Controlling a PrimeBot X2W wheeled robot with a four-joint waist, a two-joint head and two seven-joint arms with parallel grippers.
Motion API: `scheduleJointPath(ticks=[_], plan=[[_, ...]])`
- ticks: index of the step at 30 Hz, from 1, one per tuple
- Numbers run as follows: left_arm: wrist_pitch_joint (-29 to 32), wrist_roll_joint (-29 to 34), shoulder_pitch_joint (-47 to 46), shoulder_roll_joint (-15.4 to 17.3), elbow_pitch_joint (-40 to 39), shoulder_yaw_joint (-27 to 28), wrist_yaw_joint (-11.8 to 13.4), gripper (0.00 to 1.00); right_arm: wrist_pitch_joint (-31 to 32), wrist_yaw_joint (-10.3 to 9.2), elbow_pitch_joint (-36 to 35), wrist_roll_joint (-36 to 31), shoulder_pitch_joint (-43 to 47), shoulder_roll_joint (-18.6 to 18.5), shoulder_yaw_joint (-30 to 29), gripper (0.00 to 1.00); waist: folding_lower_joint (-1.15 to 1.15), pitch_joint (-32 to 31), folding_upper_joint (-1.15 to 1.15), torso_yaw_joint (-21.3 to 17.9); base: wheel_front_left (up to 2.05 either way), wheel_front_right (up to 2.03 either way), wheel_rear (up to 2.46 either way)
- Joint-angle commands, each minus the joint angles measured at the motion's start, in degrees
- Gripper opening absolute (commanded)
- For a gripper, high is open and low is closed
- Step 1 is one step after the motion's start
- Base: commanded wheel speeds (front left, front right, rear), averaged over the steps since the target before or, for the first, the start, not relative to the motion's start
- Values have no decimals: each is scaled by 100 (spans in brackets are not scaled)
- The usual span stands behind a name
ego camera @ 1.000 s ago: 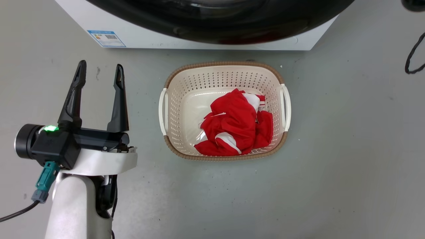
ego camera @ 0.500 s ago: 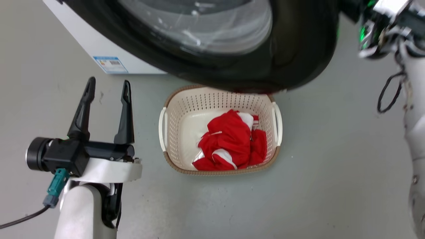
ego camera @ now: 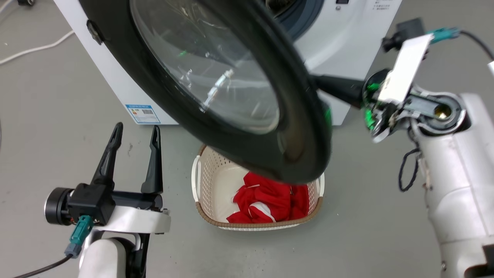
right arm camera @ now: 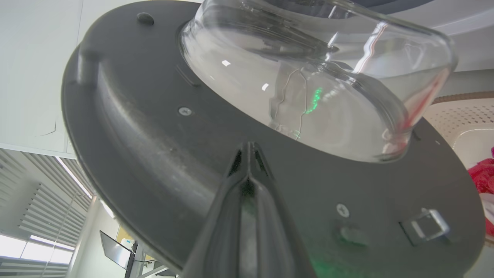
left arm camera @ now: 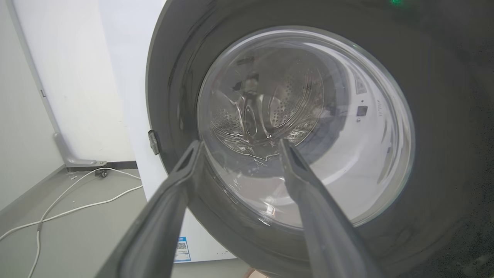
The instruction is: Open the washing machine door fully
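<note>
Head view downward from above; wrist views close, opposite faces of the washing machine door (ego camera: 208,85)

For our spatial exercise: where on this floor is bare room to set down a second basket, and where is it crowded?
Bare floor lies between the laundry basket and the right arm, and between the basket and the left gripper. Crowded: the washing machine door overhangs the basket's far half.
</note>
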Motion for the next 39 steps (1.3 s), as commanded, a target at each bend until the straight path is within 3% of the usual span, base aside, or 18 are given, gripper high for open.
scheduleJointPath(ticks=[1,10,18,24,32,34,35,36,39], plan=[[-14,13,94,-15,15,6,1,100,105,15,-161,83,208,115,96,0,1,-104,0,24,0,0,0],[-14,2,268,-59,101,-45,5,100,304,14,-773,242,848,288,621,0,1,-298,0,93,0,0,0],[-14,-26,332,-78,154,-92,36,100,-10,14,-1158,648,1129,312,1307,0,1,-381,0,152,0,0,0],[-14,-47,386,-85,198,-98,62,100,-772,14,-1080,609,1264,290,1538,0,1,-481,0,126,0,0,0],[-14,-100,518,-89,248,-120,132,100,-2306,14,-969,362,1754,248,941,0,1,-682,0,63,0,0,0],[-14,-114,563,-89,262,-133,150,100,-2665,14,-1001,279,1958,205,789,41,1,-736,0,51,0,0,0],[-14,-110,584,-90,269,-139,149,100,-2856,14,-1050,231,2068,184,709,90,1,-758,0,44,0,0,0],[-14,-105,611,-89,278,-143,164,100,-3039,14,-1079,237,2206,189,608,100,1,-795,0,35,0,0,0],[-14,-136,647,-89,285,-134,190,100,-3530,14,-1194,99,2566,151,424,100,1,-851,0,2,0,0,0]])
